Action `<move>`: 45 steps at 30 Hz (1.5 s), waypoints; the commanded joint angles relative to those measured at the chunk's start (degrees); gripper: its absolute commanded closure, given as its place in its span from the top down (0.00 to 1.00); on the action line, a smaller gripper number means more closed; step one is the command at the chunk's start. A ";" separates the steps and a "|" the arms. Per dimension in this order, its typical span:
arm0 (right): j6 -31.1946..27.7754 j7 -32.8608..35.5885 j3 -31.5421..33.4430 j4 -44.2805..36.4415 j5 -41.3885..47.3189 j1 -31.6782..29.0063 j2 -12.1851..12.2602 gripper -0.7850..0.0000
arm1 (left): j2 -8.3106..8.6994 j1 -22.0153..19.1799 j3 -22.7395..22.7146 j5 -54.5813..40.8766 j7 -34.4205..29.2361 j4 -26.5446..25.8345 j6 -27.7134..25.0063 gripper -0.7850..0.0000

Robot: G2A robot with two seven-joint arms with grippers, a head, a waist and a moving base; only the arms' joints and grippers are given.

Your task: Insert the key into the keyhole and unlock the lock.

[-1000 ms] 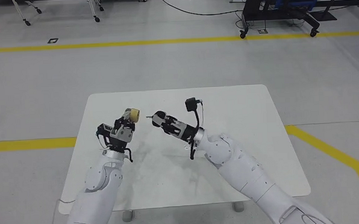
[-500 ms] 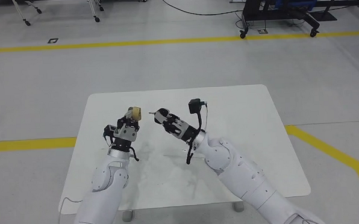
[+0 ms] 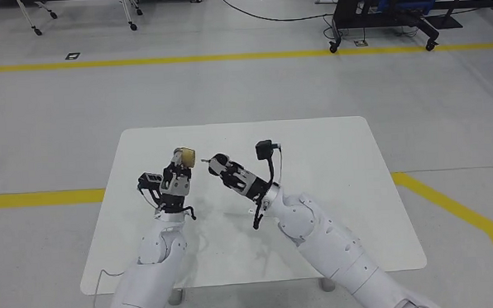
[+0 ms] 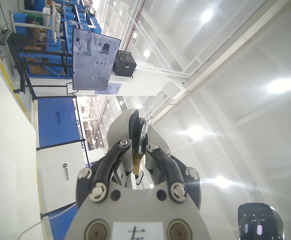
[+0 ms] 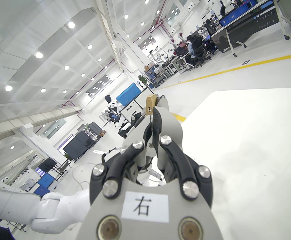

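While the lock (image 5: 150, 103) is held clear of the desk (image 3: 331, 200), clenched in the left hand (image 4: 141, 129) with its brass body standing past the fingertips, its position has altered. Over the last second it has been carried a little toward the desk's middle. Its keyhole (image 5: 149, 110) faces the other arm.

The key (image 5: 149, 123) is pinched in the right hand (image 3: 216, 163), blade foremost. Half a second ago that hand stood slightly farther off. It has since come back toward the lock, so the gap between blade tip and brass is narrower than it was. In the right wrist view the blade lines up on the keyhole and its tip appears to meet the slot. From above, a thin gap seems to be left between them. Whether the tip has entered cannot be settled.

Finding: the work stands at alignment, with both items in the air above the desk's far-left part. Insertion is not confirmed and no turn is evident. The next move would call for a short, straight push along the blade's line. Any tilt between the two hands would likely jam the tip against the lock's face.
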 commanded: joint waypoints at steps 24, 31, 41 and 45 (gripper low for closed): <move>2.73 -1.68 -0.71 -0.47 -3.09 0.22 -1.32 0.00 | -1.30 0.20 -1.16 1.45 -0.58 1.46 -2.86 0.00; 3.56 -1.30 -1.07 -0.43 -3.90 0.13 -1.63 0.00 | -1.54 0.46 -1.55 2.15 -1.05 1.46 -2.93 0.00; 5.49 -1.96 -0.97 -1.16 -7.18 -0.09 -1.85 0.00 | -1.83 0.55 -2.15 6.16 -0.62 1.70 -4.35 0.00; 6.57 -2.36 -0.99 -1.74 -8.94 -0.42 -1.91 0.00 | -1.99 0.56 -2.23 9.83 0.53 1.91 -5.89 0.00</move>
